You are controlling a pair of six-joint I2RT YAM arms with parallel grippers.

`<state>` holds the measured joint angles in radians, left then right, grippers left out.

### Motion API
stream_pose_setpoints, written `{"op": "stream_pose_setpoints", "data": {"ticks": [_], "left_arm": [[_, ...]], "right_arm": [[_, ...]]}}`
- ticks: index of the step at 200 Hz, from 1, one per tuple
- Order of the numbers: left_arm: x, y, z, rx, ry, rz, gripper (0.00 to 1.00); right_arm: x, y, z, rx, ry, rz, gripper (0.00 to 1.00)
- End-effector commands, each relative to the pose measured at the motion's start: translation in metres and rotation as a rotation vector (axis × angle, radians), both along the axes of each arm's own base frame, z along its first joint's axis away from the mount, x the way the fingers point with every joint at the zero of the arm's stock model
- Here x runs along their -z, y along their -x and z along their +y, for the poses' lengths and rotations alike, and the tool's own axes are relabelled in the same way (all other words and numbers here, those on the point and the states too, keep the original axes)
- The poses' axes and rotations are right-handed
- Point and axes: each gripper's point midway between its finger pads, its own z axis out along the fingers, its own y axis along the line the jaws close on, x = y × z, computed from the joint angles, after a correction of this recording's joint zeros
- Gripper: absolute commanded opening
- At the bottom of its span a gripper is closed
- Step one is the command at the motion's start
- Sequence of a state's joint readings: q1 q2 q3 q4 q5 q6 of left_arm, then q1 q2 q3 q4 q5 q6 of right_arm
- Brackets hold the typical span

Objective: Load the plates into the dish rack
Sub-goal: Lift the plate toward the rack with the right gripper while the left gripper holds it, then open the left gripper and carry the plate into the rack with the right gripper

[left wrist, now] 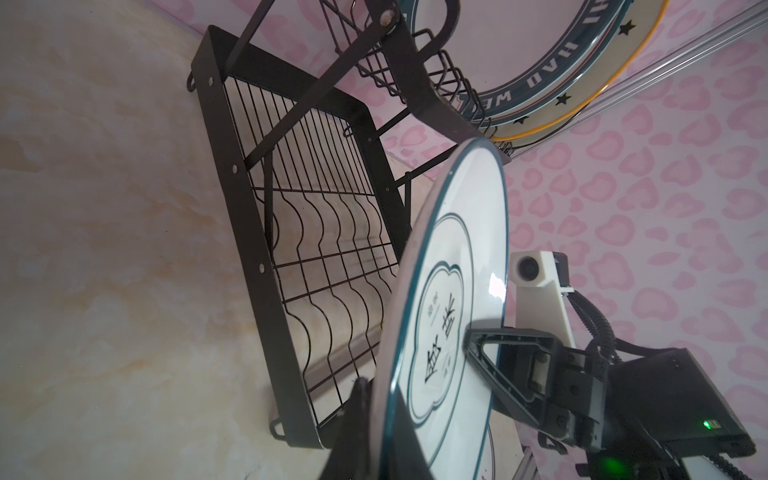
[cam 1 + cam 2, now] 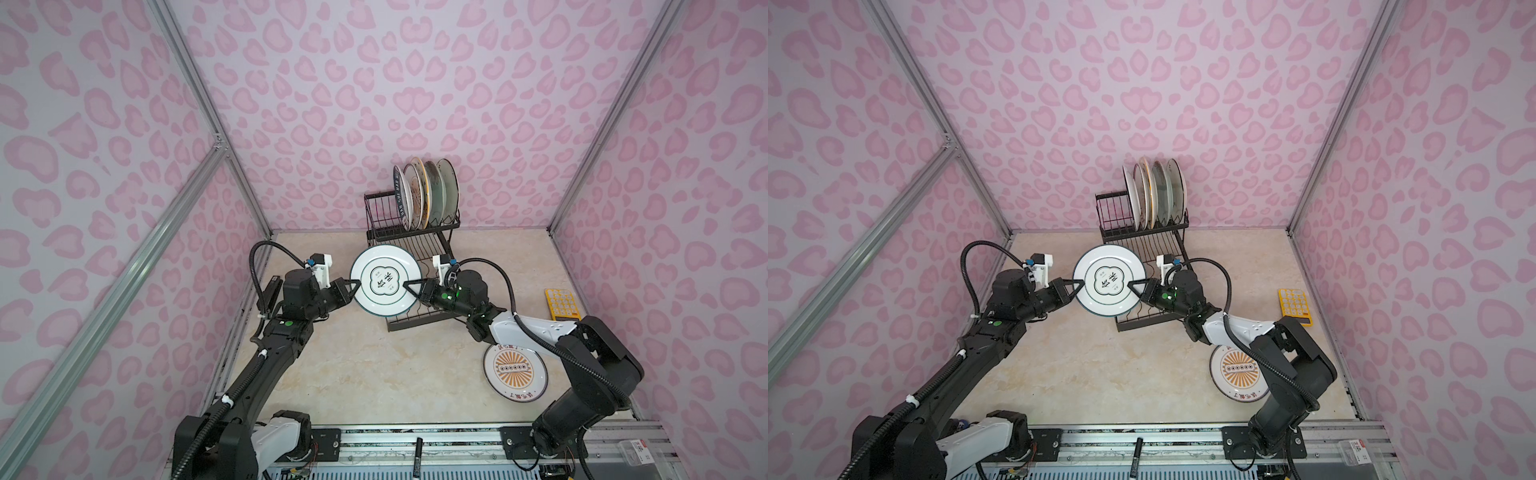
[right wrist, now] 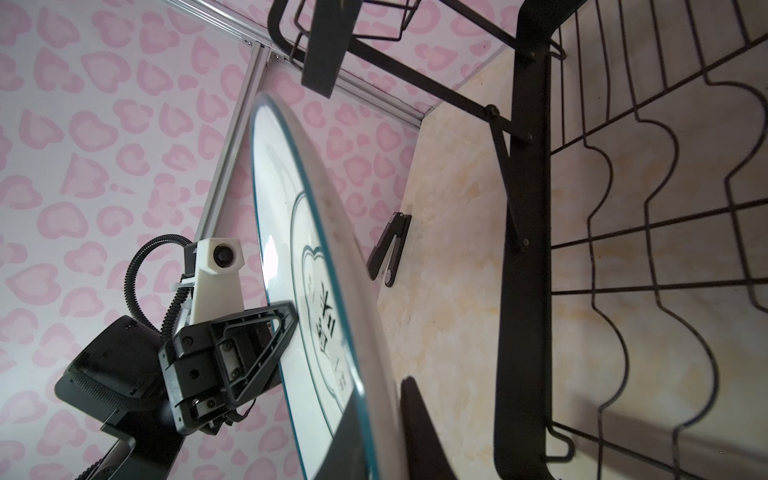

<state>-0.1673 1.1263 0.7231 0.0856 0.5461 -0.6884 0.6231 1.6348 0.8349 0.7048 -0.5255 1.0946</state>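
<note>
Pink heart-print walls, pale marbled tabletop [image 2: 374, 374]. Dish rack [image 2: 380, 212] at back centre, with stood plates [image 2: 424, 195] in its upper tier. White plate [image 2: 384, 282] hangs clear of the table over the near-left corner of the lower tray [image 2: 419, 251], face tilted upward. Left gripper [image 2: 353, 288] pinched on its left rim. Right gripper [image 2: 409, 286] straddles the opposite rim, jaws narrow (actual bite unclear). Judgement: the tray's slots lie behind and right of the plate, so the right arm is nearer
</note>
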Motion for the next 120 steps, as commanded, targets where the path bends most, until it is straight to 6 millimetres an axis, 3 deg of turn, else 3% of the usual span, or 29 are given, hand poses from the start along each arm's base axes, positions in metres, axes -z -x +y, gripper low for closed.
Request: {"op": "stream_pose_setpoints", "data": {"ticks": [1,25,57,78,120], "left_arm": [[-0.006,0.002,-0.003,0.029,-0.003,-0.04,0.03],[-0.006,0.003,-0.003,0.028,-0.008,-0.039,0.03],[-0.004,0.005,0.001,0.009,-0.024,-0.024,0.07],[-0.004,0.006,0.004,-0.006,-0.039,-0.024,0.18],[-0.008,0.011,0.008,-0.02,-0.053,-0.042,0.5]], "right_arm": [[-0.016,0.003,0.007,-0.035,-0.034,-0.049,0.08],[-0.018,0.003,0.008,-0.035,-0.036,-0.056,0.0],[-0.021,0.001,0.006,-0.028,-0.028,-0.072,0.0],[-0.025,-0.002,0.002,-0.018,-0.028,-0.083,0.0],[-0.034,-0.008,-0.009,0.012,-0.015,-0.118,0.0]]}}
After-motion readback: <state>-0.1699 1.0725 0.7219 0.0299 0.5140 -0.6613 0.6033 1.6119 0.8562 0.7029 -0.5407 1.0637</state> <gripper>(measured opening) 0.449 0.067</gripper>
